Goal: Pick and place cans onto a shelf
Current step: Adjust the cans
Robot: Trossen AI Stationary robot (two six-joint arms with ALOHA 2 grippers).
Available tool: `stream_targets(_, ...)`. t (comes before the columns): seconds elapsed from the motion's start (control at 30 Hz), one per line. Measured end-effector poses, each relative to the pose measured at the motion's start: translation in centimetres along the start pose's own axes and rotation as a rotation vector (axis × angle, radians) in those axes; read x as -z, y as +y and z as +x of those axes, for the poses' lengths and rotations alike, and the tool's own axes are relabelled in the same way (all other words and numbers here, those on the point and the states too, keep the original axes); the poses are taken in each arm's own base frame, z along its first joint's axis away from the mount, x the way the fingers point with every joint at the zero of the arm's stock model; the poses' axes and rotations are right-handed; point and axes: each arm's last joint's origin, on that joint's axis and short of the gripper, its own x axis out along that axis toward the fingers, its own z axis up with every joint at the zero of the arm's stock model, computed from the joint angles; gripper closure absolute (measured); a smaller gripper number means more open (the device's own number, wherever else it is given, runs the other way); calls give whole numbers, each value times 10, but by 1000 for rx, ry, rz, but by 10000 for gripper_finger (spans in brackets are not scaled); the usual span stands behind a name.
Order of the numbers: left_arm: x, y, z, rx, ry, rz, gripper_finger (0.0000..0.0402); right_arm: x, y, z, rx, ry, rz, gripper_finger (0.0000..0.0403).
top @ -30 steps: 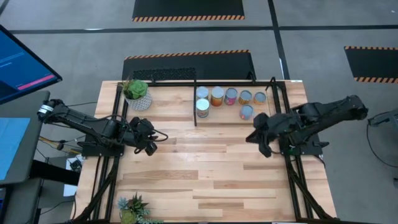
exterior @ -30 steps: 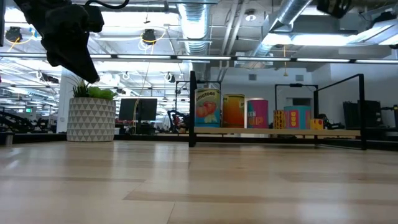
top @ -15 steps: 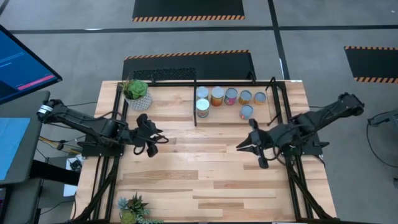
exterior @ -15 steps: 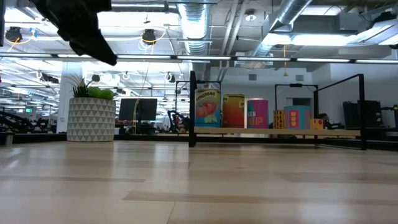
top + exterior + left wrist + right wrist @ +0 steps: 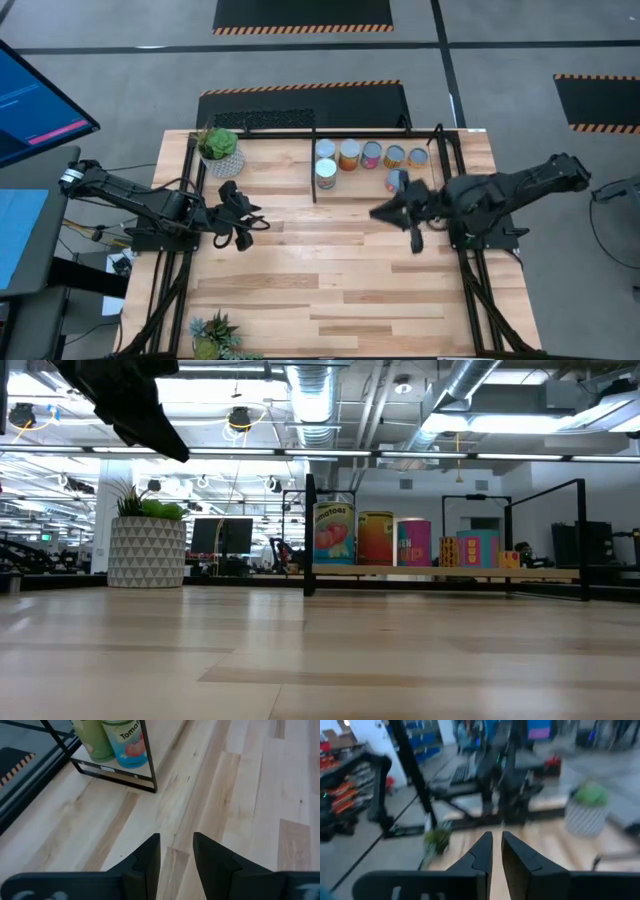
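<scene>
7 cans (image 5: 349,155) sit inside the shelf (image 5: 438,160); both grippers empty.
Right gripper (image 5: 385,212) fingers nearly together, near the shelf's front; left gripper (image 5: 176,851) slightly apart over bare table (image 5: 300,280). Placing looks done; next, retreat.

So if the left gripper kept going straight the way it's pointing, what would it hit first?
Probably the shelf's black corner rod, then the blue tomato can behind it. The left gripper faces them over bare table; height is uncertain.

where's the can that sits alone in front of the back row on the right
In the high view that can stands inside the shelf, nearer the table's middle than the back row, just beside the right gripper.
</scene>
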Motion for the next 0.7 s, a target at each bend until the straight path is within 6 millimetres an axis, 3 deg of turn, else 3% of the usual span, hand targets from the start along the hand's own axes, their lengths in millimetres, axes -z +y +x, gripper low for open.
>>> stream_targets(0.2, -2, 4, 2, -27, -11, -41, 297, -31, -13, -14, 55, -121, -44, 337)
stream_targets(0.37, -4, 8, 4, -33, -6, -87, 297, -36, -20, -13, 87, -167, 91, 337)
stream_targets(0.6, -5, 11, 6, -47, -6, -102, 297, -39, -39, 0, 210, -183, -111, 337)
stream_targets(0.7, -6, 12, 7, -54, -6, -117, 297, -40, -58, -1, 370, -179, -93, 337)
